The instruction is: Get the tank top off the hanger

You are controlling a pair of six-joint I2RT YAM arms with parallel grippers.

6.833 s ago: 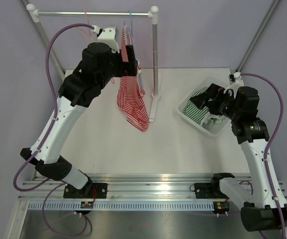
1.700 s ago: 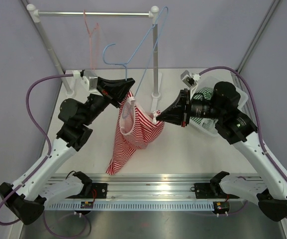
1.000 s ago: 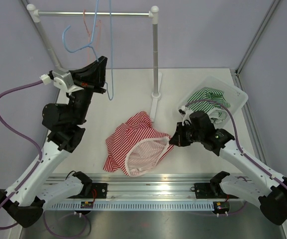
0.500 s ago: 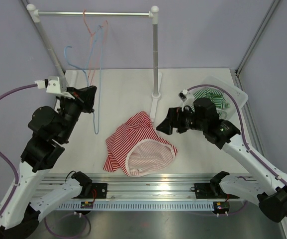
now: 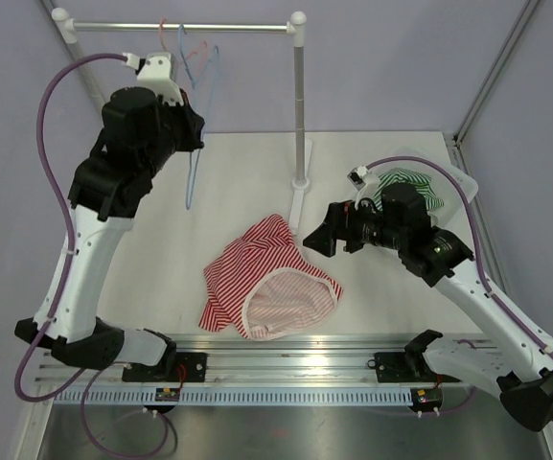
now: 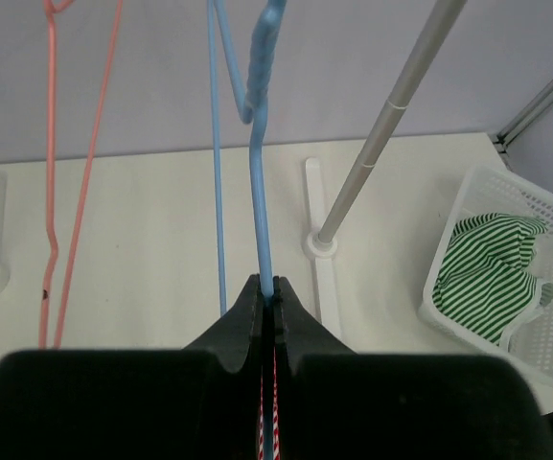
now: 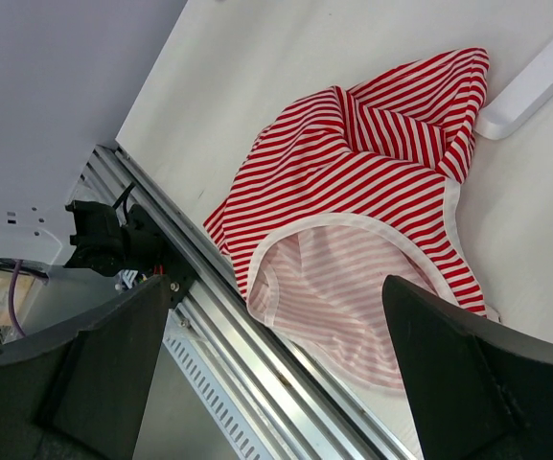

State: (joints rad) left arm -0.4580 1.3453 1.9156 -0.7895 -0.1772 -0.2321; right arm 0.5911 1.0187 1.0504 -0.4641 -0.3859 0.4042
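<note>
Left claw (image 6: pixel 267 292) pinches thin blue hanger (image 6: pixel 260 211); red-striped tank top (image 5: pixel 266 283) lies crumpled.

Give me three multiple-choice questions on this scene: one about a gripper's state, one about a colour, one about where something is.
1. The right gripper is: A shut, B open, C out of view.
2. The hanger in the left gripper is: A blue, B green, C black.
3. The tank top is: A in the left gripper, B in the right gripper, C on the table.

Answers:
1. B: its fingers stand wide apart with nothing between them.
2. A: the left wrist view shows blue wire pinched between the shut fingers.
3. C: it lies crumpled on the table, clear of both grippers.
</note>
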